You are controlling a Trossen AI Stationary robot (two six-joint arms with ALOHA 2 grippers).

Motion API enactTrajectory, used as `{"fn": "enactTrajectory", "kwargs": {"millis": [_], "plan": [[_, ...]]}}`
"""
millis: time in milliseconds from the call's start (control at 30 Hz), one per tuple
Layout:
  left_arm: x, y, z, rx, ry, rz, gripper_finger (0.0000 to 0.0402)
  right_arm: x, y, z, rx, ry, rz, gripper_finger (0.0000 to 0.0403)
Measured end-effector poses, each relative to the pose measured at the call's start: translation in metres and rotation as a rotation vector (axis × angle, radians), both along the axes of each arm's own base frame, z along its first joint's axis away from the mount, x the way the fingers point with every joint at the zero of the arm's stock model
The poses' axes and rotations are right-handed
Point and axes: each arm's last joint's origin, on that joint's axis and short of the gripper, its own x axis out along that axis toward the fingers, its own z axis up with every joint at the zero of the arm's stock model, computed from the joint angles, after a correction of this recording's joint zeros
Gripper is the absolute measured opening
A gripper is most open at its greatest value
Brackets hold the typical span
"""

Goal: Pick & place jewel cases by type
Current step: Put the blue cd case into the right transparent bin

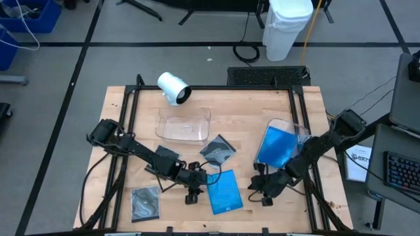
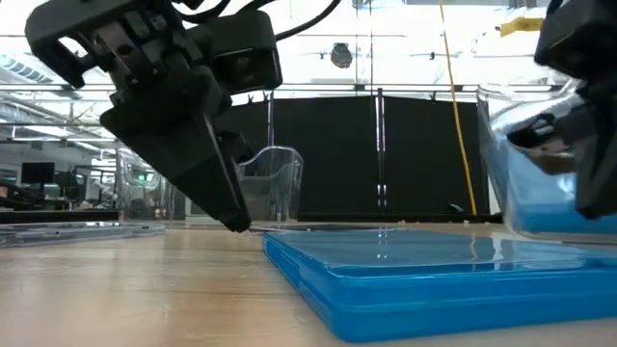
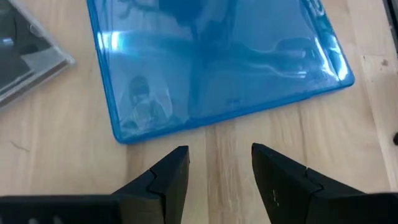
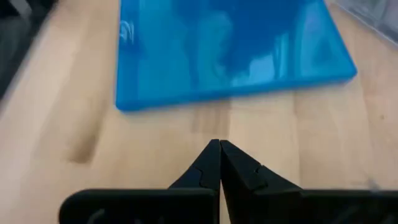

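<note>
A bright blue jewel case (image 1: 224, 191) lies flat on the table between my two grippers. It also shows in the left wrist view (image 3: 211, 62) and the right wrist view (image 4: 230, 50). My left gripper (image 3: 219, 157) is open, low over the wood just left of the case, fingers pointing at its edge. My right gripper (image 4: 219, 148) is shut and sits just right of the case (image 2: 434, 280). More blue cases (image 1: 275, 145) stand tilted in the clear tray on the right. One dark grey case (image 1: 217, 149) lies mid-table, another (image 1: 146, 202) near the front left.
An empty-looking clear tray (image 1: 184, 124) sits toward the far edge, with a white cylinder (image 1: 174, 88) on its side beyond it. The right-hand clear tray (image 1: 292, 134) stands beside the right arm. A black frame (image 1: 131, 105) runs around the table.
</note>
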Motion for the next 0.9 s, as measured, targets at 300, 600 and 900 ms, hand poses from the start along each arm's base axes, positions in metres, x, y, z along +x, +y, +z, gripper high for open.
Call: {"fn": "enactTrajectory", "kwargs": {"millis": [300,600,900], "plan": [[-0.002,0.000,-0.001,0.007,0.021,-0.010,0.0179,0.002,-0.008,0.016,-0.045,-0.073,0.056,0.0000],[-0.002,0.000,-0.001,0.015,0.019,-0.022,0.0179,-0.001,-0.015,0.054,-0.014,-0.228,0.120,0.0000],[-0.002,0.000,-0.002,0.036,0.016,-0.049,0.0179,-0.030,0.021,0.087,0.393,0.008,0.203,0.0000]]}}
